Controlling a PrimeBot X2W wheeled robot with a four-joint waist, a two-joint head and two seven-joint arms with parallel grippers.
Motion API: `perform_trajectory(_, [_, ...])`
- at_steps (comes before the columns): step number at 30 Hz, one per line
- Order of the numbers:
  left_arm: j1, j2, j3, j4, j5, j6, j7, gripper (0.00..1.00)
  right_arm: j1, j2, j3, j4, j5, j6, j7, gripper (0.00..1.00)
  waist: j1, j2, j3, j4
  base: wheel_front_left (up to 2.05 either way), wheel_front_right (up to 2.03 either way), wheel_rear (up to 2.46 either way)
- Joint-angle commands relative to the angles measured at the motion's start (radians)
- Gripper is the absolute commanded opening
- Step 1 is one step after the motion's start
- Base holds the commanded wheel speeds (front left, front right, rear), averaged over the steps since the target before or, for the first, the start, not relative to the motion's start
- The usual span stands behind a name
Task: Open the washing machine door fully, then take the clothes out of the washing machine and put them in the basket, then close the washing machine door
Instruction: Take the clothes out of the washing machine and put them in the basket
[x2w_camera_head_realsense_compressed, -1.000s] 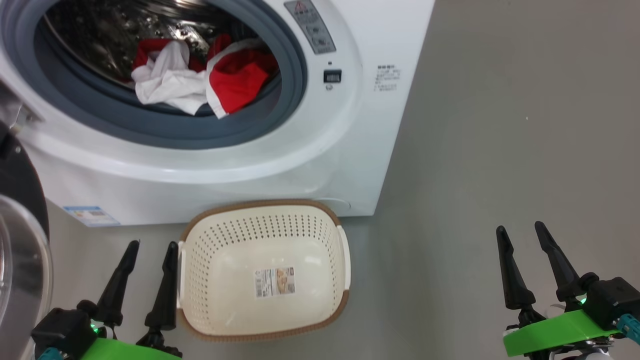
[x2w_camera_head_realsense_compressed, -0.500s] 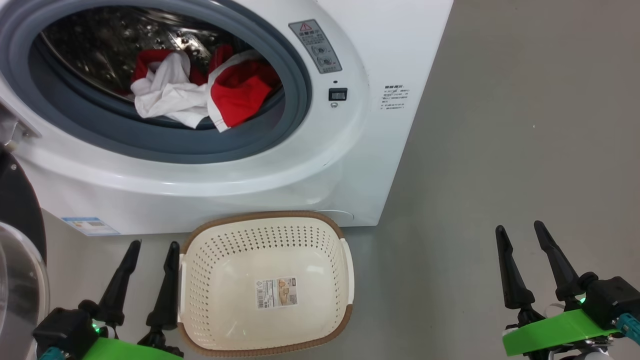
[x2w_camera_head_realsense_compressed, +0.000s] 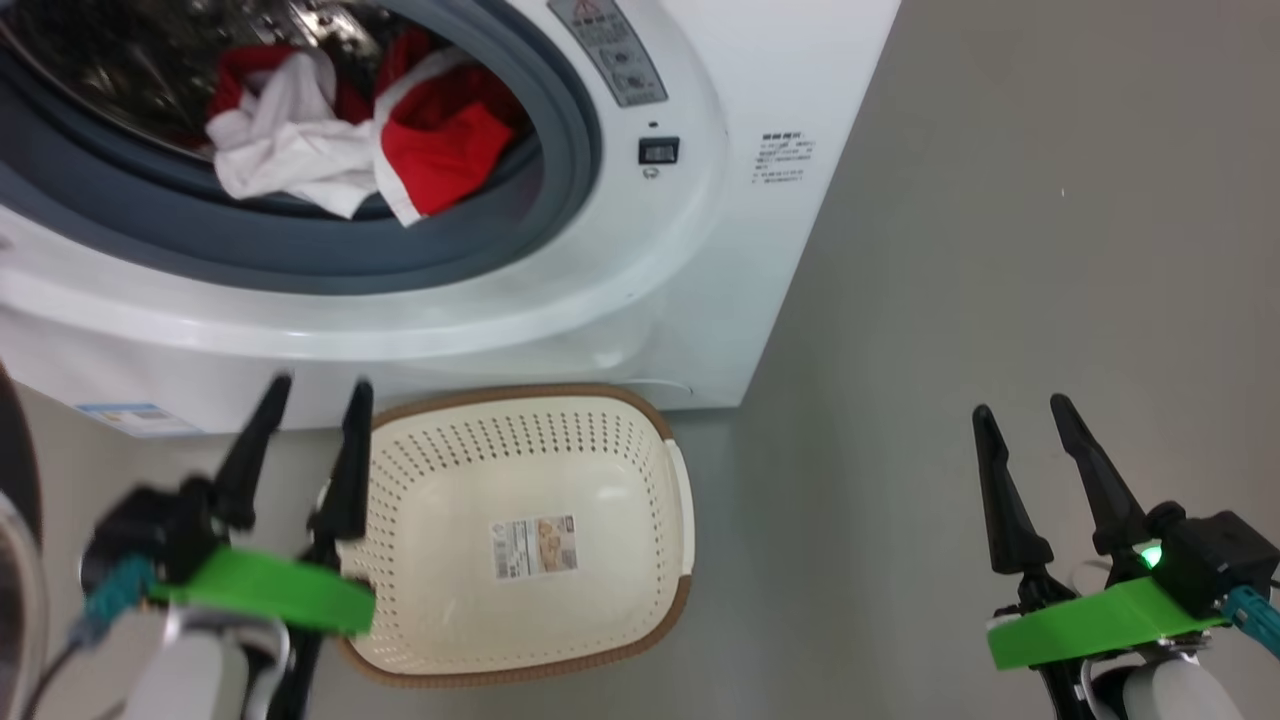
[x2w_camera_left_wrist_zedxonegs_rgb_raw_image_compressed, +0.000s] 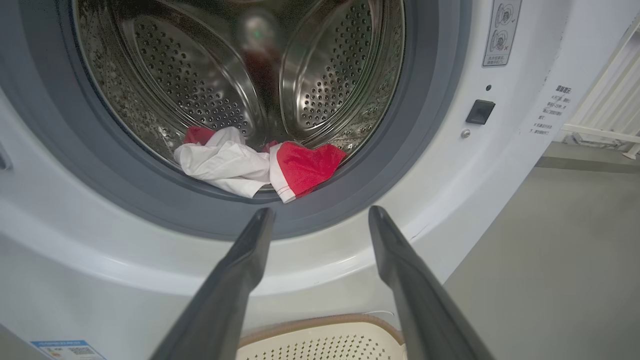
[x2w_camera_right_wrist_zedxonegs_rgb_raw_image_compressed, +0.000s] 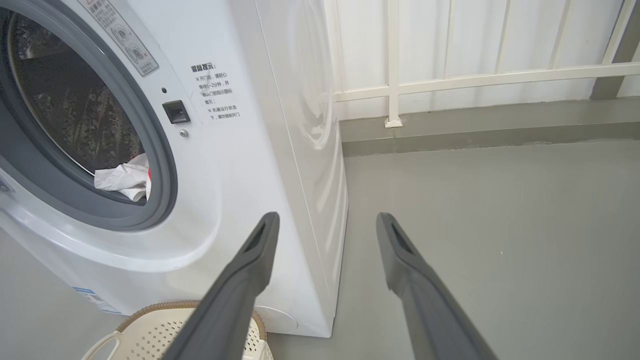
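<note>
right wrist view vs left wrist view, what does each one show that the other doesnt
Right wrist view, not the left wrist view: the washing machine side panel, a basket handle, and the right end effector, open.
Left wrist view, not the right wrist view: the back of the drum, the broad red part of the clothes, and the left end effector, open.
Both: the grey gasket, latch socket, basket rim, floor and white railing.

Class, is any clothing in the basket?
No, the basket holds just its sticker; the clothes lie in the washing machine.
</note>
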Motion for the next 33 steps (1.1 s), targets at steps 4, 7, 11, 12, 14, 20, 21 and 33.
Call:
perform_trajectory(4, [-0.191, 0.041, 0.016, 0.087, 0.017, 0.001, -0.005, 1.0, -0.055, -0.009, 0.041, -0.028, 0.016, 0.007, -0.006, 1.0, 0.0, 0.0, 0.088, -0.044, 0.0, 0.0, 0.0])
perform_trajectory(7, [-0.3, 0.05, 0.009, 0.173, 0.018, 0.001, -0.005, 1.0, -0.076, -0.009, 0.052, -0.031, 0.028, 0.007, -0.006, 1.0, 0.0, 0.0, 0.126, -0.069, 0.0, 0.0, 0.0])
perform_trajectory(11, [-0.432, 0.08, -0.012, 0.299, 0.011, 0.001, -0.005, 1.0, -0.099, -0.009, 0.067, -0.033, 0.044, 0.007, -0.006, 1.0, 0.0, 0.0, 0.17, -0.103, 0.0, 0.0, 0.0])
perform_trajectory(12, [-0.461, 0.087, -0.016, 0.327, 0.009, 0.001, -0.005, 1.0, -0.104, -0.009, 0.069, -0.034, 0.047, 0.007, -0.006, 1.0, 0.0, 0.0, 0.18, -0.111, 0.0, 0.0, 0.0])
perform_trajectory(14, [-0.517, 0.104, -0.028, 0.383, 0.007, 0.001, -0.005, 1.0, -0.112, -0.009, 0.075, -0.035, 0.053, 0.007, -0.006, 1.0, 0.0, 0.0, 0.196, -0.125, 0.0, 0.0, 0.0])
perform_trajectory(20, [-0.65, 0.148, -0.045, 0.506, 0.002, 0.001, -0.005, 1.0, -0.132, -0.009, 0.087, -0.043, 0.063, 0.007, -0.006, 1.0, 0.0, 0.0, 0.239, -0.155, 0.0, 0.0, 0.0])
perform_trajectory(21, [-0.676, 0.157, -0.049, 0.526, 0.004, 0.001, -0.005, 1.0, -0.136, -0.009, 0.089, -0.045, 0.065, 0.007, -0.006, 1.0, 0.0, 0.0, 0.247, -0.16, 0.0, 0.0, 0.0])
perform_trajectory(33, [-0.894, 0.211, -0.105, 0.707, 0.024, 0.001, -0.005, 1.0, -0.173, -0.009, 0.12, -0.061, 0.082, 0.007, -0.006, 1.0, 0.0, 0.0, 0.319, -0.204, 0.0, 0.0, 0.0])
